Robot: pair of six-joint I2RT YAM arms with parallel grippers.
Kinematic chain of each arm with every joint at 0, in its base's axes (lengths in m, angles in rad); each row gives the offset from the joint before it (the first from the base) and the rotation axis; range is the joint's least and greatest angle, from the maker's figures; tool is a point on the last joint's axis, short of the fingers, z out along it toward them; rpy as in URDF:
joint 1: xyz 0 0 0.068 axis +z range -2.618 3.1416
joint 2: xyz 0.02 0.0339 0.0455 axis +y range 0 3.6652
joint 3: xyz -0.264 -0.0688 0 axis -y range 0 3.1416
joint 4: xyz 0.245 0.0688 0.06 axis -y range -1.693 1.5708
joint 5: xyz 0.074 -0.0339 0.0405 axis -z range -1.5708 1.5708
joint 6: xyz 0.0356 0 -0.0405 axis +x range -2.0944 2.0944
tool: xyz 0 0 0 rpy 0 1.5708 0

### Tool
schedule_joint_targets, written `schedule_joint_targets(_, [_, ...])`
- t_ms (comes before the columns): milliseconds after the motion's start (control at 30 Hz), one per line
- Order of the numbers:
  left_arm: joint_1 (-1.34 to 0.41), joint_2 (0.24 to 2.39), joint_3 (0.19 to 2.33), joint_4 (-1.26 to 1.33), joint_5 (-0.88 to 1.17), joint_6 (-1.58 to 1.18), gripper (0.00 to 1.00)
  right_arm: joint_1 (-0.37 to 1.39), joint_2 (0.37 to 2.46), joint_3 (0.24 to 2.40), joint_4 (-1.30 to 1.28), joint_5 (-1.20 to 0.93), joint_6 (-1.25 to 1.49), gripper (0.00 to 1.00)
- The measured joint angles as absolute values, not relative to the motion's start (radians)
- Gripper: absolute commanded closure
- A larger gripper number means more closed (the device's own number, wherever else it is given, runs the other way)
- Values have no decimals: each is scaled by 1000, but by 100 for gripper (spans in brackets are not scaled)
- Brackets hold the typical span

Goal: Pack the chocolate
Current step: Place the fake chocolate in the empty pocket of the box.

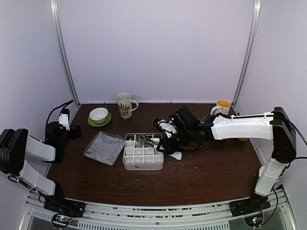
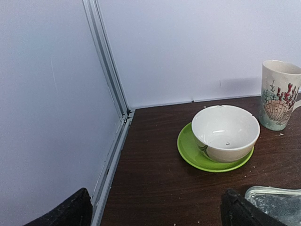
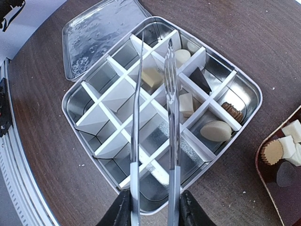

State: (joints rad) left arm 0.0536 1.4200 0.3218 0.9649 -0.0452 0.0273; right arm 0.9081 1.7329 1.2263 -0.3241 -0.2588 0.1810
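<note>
Tongs (image 3: pixel 153 141) sit between the right gripper's opening fingers, their long axis running straight away from it across the divided tin (image 3: pixel 254 95), tips reaching the far cells beside the loose lid (image 3: pixel 96 35). The two blades stand narrowly apart with nothing visibly pinched at the tips. A cream piece (image 3: pixel 151 77) shows between them lower down, but I cannot tell whether it touches them or simply lies in its cell. Packed chocolate (image 3: pixel 216 131) fills the cells to the right of the blades, while those to the left show bare metal. Unpacked pieces (image 3: pixel 288 143) wait on a dark tray (image 3: pixel 287 186) just beside the tin, to the right and back toward the gripper's side. The next pick therefore probably calls for drawing back and swinging right. The left gripper (image 2: pixel 155 214) is parked well apart by the white bowl (image 2: pixel 225 133), fingers spread wide and holding nothing, so the right arm is plainly nearer.
</note>
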Motion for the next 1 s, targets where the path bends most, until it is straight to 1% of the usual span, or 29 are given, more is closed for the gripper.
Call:
schedule_joint_targets(200, [54,1420,322,965,-45,27,2,908,1731,1226,-318,-255,181,64])
schedule_joint_targets(1000, [54,1420,322,965,-45,27,2,908,1612,1153,-255,-197,177,68])
